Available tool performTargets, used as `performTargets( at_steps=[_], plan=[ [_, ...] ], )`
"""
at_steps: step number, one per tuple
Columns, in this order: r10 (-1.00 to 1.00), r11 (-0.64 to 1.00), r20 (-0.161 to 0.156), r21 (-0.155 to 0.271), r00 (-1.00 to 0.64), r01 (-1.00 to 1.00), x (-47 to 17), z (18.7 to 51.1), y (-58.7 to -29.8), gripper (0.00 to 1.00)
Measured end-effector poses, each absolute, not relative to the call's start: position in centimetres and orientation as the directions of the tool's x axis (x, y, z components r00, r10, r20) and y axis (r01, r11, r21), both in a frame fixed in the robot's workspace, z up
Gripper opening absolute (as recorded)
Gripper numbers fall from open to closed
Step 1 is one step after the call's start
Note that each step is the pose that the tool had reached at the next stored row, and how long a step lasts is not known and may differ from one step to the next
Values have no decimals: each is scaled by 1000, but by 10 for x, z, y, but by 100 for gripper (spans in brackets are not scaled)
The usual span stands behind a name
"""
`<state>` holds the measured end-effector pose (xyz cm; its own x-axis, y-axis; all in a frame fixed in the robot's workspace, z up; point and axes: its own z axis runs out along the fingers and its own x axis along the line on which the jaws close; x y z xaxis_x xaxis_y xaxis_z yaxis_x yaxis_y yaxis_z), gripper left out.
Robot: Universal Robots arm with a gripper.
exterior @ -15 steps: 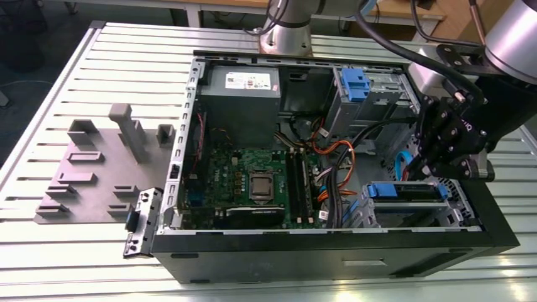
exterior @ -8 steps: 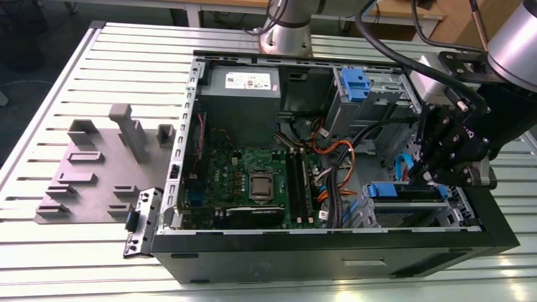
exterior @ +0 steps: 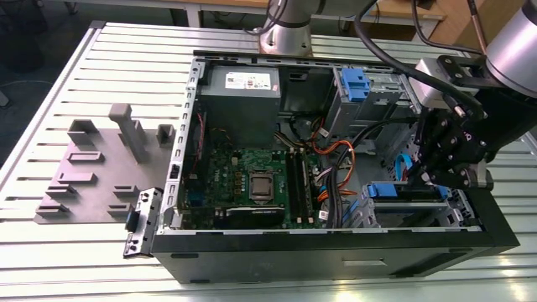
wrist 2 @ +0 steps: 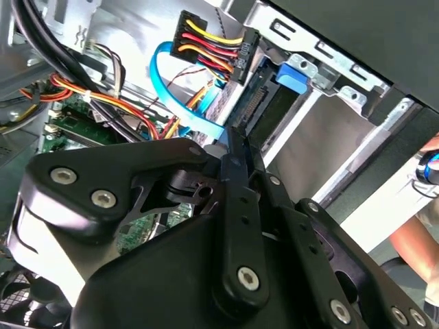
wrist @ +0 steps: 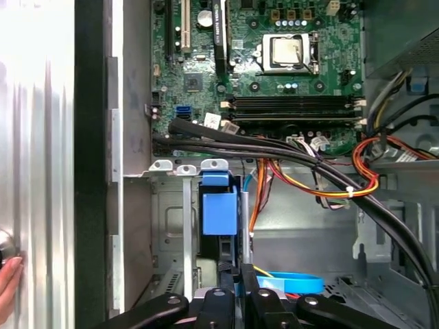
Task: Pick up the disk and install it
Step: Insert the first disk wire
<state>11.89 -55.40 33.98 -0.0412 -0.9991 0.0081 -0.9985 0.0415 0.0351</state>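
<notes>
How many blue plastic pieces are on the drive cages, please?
3 blue pieces: one on the far cage, two on the near cage by the claw; others may be hidden.

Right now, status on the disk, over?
End effector at the drive cage. Disk in the cage, blue carrier showing. Blue cable close beside.

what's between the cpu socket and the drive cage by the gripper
In the first wrist view: the memory slots and a bundle of black cables, between the CPU socket and the grey drive cage near the gripper.
</notes>
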Motion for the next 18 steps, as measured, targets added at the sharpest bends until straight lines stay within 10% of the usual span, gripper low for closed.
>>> performTargets(
  at_steps=[18],
  plan=[
    [-999,41,6,35,-41,-999,119,337,-557,16]
  ],
)
